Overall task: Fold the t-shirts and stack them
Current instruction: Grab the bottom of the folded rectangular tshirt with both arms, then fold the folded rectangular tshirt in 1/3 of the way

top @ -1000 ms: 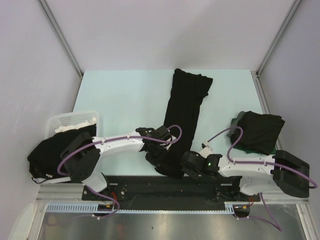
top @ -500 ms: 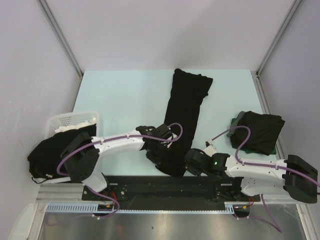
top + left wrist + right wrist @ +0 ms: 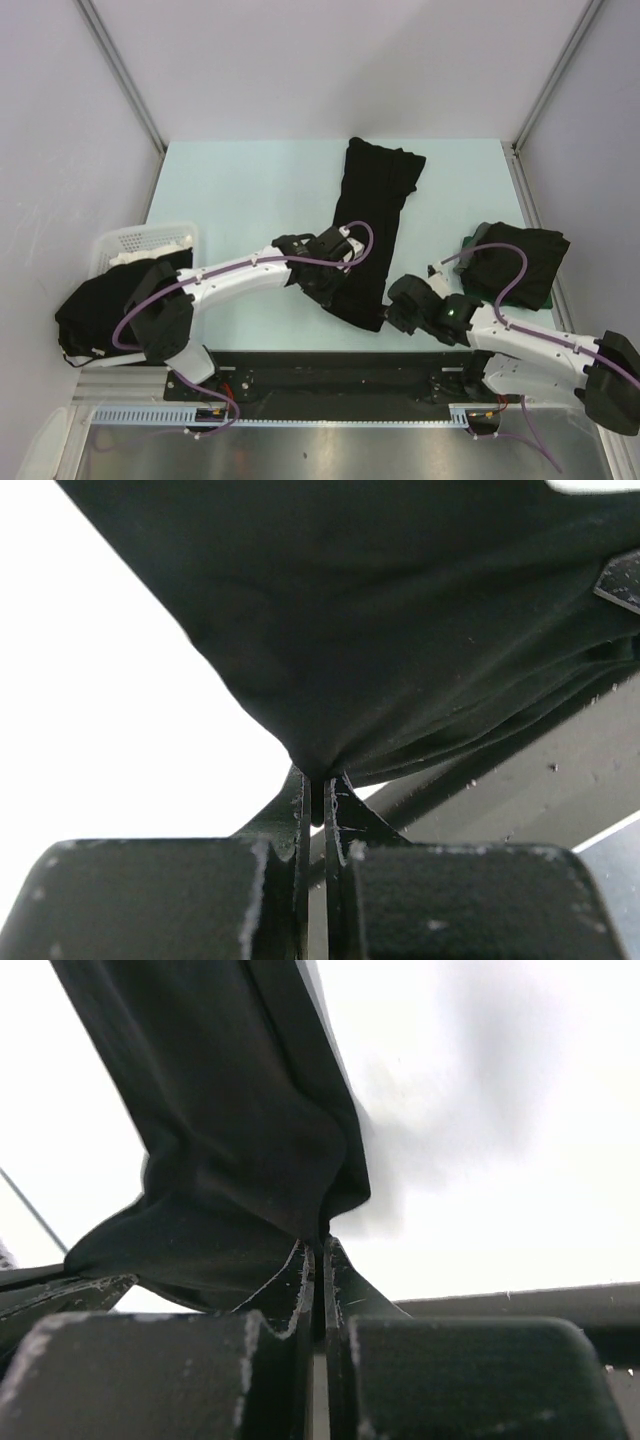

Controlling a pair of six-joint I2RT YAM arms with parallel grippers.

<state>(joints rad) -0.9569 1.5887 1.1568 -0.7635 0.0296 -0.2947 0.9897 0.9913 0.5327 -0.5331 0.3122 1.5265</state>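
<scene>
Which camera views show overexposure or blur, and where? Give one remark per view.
Top external: even light, sharp, though the long t-shirt reads as flat black. Left wrist: background blown out white, its cloth soft. Right wrist: washed-out white background, a blurry grey shadow, soft cloth edges.

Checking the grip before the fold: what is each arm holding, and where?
Both hold the long black t-shirt by its near end: left fingers pinch its left side, right fingers its right.
</scene>
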